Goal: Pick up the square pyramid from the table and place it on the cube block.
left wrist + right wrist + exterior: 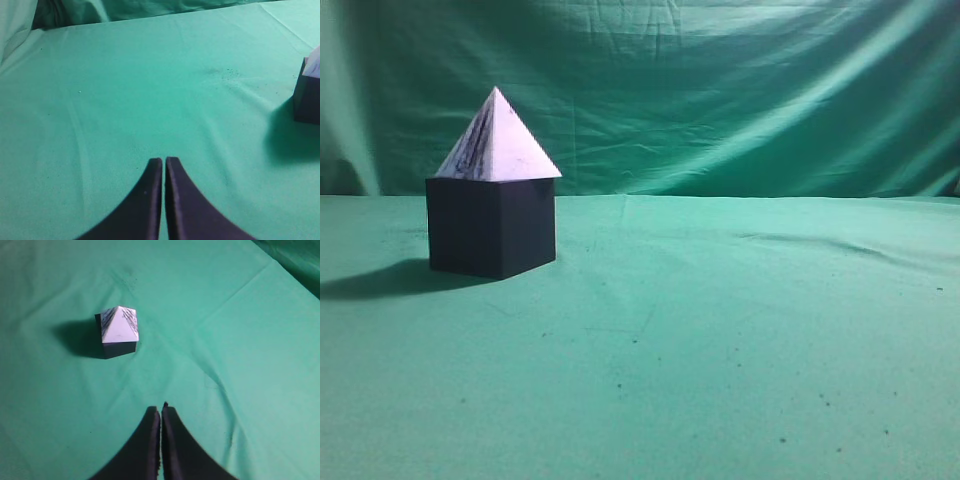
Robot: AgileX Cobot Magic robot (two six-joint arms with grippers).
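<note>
The square pyramid [498, 140] presents a smooth, hard-looking white surface with dark grey marble-like veining and a faint sheen, while the cube block [491, 226] beneath it is a uniform matt black with smooth, unmarked faces; whether either is stone, plastic or painted wood cannot be determined. The table covering [720, 340] and the backdrop [740, 90] are green woven cloth with a matt finish, creased and wrinkled, the covering carrying small dark specks. The fingers of the left gripper [163, 162] and right gripper [161, 410] appear as smooth, matt black material, probably plastic.
</note>
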